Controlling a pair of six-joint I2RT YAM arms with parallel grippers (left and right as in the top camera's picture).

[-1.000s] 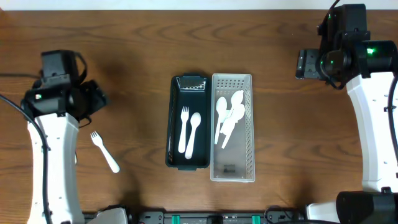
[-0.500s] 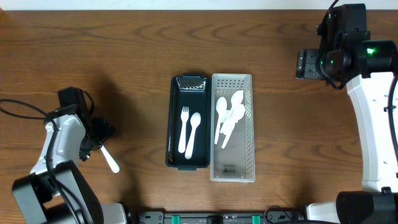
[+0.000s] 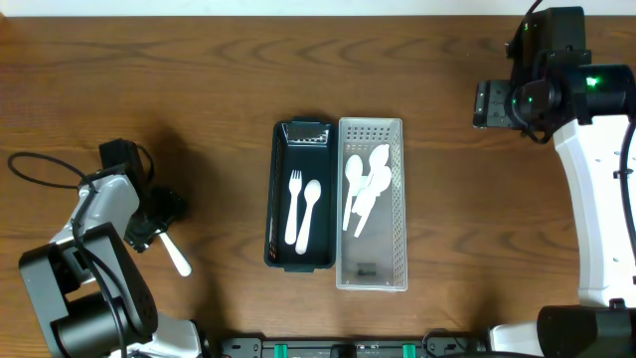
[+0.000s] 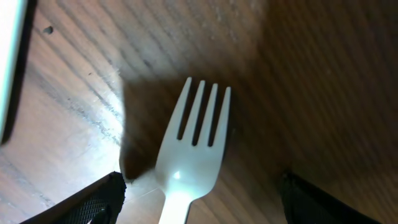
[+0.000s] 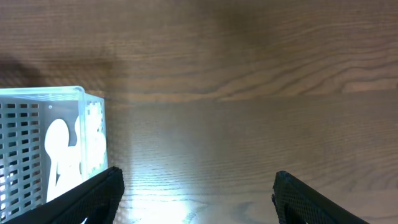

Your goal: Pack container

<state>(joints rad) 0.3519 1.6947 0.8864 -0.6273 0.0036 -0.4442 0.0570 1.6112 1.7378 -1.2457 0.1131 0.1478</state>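
1. Over on the left side of the counter (image 3: pixel 209 80), the loose fork (image 3: pixel 177 256) lies flat on the wood, well apart from the black container (image 3: pixel 271 199). From overhead only its handle shows, angling down and to the right. The tine end is tucked under the left tool (image 3: pixel 152 217).
2. Left wrist view gives the close-up. The loose fork (image 4: pixel 191 152) sits tines-up in the picture, all four prongs sharp, between the two dark fingertips (image 4: pixel 93 202).
3. The left tool (image 4: pixel 200 202) is spread wide, one finger on each side of the handle. Neither finger touches the plastic as far as I can see, so nothing is gripped.
4. Middle of the counter: the black container stands lengthwise, with a white fork (image 3: pixel 293 204) and a white spoon (image 3: pixel 311 207) lying side by side inside it.
5. Right up against its right wall is the white perforated basket (image 3: pixel 402 209), holding a little pile of white spoons (image 3: pixel 364 184) that overlap each other. I can't count them exactly.
6. The right tool (image 3: pixel 489 104) hangs near the far right edge, well apart from both bins.
7. From the right wrist camera, its fingers (image 5: pixel 87 199) are wide apart with just bare wood between them. A corner of the white perforated basket (image 5: pixel 84 124) pokes in at the left, spoons visible through the open top.
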